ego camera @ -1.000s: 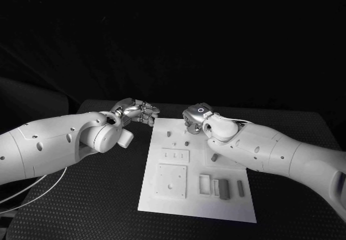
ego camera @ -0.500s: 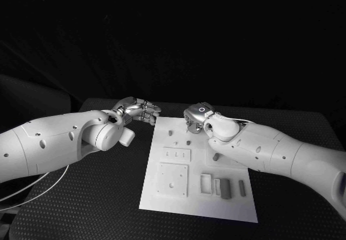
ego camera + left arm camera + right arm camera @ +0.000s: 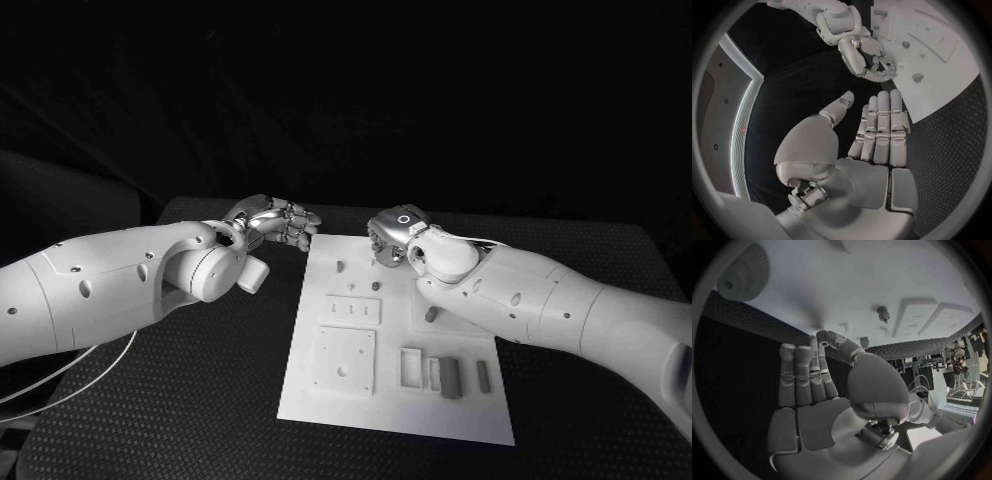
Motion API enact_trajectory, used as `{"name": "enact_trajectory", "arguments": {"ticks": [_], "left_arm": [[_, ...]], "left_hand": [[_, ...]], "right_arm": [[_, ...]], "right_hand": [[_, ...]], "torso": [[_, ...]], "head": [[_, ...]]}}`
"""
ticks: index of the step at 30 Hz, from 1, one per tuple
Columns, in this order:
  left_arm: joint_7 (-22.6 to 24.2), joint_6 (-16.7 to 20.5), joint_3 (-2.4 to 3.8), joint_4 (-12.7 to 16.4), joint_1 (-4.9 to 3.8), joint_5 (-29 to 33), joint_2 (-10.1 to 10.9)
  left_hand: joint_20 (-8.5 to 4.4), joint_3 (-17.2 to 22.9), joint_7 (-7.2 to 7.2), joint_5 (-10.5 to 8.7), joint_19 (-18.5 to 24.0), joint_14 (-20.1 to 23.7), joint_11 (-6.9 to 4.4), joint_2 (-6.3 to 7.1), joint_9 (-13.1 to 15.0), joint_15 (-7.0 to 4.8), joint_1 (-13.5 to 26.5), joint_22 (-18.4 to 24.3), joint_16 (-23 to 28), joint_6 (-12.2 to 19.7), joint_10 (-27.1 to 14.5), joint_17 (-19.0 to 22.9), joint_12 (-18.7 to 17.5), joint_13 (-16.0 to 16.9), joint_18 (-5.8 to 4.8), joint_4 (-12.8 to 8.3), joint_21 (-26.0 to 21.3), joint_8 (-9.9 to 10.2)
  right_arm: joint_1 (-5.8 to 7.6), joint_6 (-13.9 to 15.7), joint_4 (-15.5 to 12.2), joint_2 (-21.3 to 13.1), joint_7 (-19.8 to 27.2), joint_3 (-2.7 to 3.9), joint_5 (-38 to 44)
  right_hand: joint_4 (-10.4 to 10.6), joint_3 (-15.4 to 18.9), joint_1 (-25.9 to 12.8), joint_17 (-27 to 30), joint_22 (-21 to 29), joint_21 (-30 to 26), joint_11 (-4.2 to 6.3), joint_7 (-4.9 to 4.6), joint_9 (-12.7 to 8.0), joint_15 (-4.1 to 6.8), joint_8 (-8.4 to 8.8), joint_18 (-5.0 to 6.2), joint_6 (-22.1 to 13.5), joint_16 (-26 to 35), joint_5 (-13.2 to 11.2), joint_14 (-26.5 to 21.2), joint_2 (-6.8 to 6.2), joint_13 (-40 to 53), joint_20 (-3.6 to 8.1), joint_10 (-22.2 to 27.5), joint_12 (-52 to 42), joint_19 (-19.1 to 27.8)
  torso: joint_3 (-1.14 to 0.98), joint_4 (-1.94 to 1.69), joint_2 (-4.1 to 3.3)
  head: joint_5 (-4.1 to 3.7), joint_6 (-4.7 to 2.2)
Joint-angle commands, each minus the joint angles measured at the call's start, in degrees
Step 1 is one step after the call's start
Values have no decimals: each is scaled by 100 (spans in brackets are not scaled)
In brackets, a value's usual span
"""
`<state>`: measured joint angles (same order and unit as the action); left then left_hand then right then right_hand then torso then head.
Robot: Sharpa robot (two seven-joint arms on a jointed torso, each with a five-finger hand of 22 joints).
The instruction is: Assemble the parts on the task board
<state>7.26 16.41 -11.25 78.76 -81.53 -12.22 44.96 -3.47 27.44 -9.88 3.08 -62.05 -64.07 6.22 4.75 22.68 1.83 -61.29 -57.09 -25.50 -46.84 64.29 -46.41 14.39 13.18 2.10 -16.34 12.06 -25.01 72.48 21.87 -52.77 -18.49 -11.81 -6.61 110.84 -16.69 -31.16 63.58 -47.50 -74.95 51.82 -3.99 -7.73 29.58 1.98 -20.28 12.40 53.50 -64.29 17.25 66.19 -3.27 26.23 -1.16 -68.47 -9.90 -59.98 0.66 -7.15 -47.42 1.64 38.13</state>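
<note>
The flat white rectangular task board (image 3: 397,345) lay in the middle of the black textured table (image 3: 173,420). On its near part, small grey oblong parts (image 3: 449,377) lay side by side next to a raised square plate (image 3: 345,362). Further back, small dark pegs (image 3: 374,287) stood near the board's far end.

Beyond these, the silver right hand (image 3: 387,238) hovered over the far edge of the board; the right wrist view showed its fingers (image 3: 801,377) straight, close together and holding a small ridged part against the thumb. The silver left hand (image 3: 274,222) hung just beside the board's far left corner, over the table; its fingers (image 3: 882,127) were likewise extended and narrow-set, but empty.

In judgement, a small part had been picked up; the right hand was holding it still. The next move called for bringing the held part to its place on the board.

No brand, label or legible writing was observed.
</note>
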Motion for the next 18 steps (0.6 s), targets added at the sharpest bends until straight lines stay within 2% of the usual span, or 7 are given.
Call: {"name": "enact_trajectory", "arguments": {"ticks": [1,12,18], "left_arm": [[14,-98,2,6,-9,13,-15],[7,-111,-3,-1,-9,13,-15],[4,-114,-4,1,-9,13,-15]], "left_hand": [[-38,-23,-29,-5,7,29,20,3,10,-8,41,-8,20,14,-31,-8,-36,10,93,2,-27,25],[-38,-24,-30,-5,10,33,21,5,13,-7,42,-9,27,16,-31,-12,-42,13,90,2,-33,28],[-38,-25,-31,-5,11,34,21,6,14,-6,41,-10,30,16,-31,-13,-44,15,90,2,-35,29]], "right_arm": [[3,135,1,10,-3,4,43],[3,292,-12,7,-37,8,44],[5,162,18,11,-43,9,44]], "right_hand": [[4,-35,-8,8,-89,19,-20,-41,6,10,43,260,-8,-33,17,12,-74,10,29,18,42,0],[2,-41,-1,13,-89,19,-27,-48,6,3,60,260,-22,-35,18,15,-82,15,30,31,63,-2],[0,-43,6,14,-89,20,-27,-48,7,3,62,260,-21,-37,18,16,-87,18,31,30,66,-3]], "torso": [[0,3,-1],[0,2,-1],[2,2,-5]], "head": [[5,-6],[4,-23],[-6,-29]]}}
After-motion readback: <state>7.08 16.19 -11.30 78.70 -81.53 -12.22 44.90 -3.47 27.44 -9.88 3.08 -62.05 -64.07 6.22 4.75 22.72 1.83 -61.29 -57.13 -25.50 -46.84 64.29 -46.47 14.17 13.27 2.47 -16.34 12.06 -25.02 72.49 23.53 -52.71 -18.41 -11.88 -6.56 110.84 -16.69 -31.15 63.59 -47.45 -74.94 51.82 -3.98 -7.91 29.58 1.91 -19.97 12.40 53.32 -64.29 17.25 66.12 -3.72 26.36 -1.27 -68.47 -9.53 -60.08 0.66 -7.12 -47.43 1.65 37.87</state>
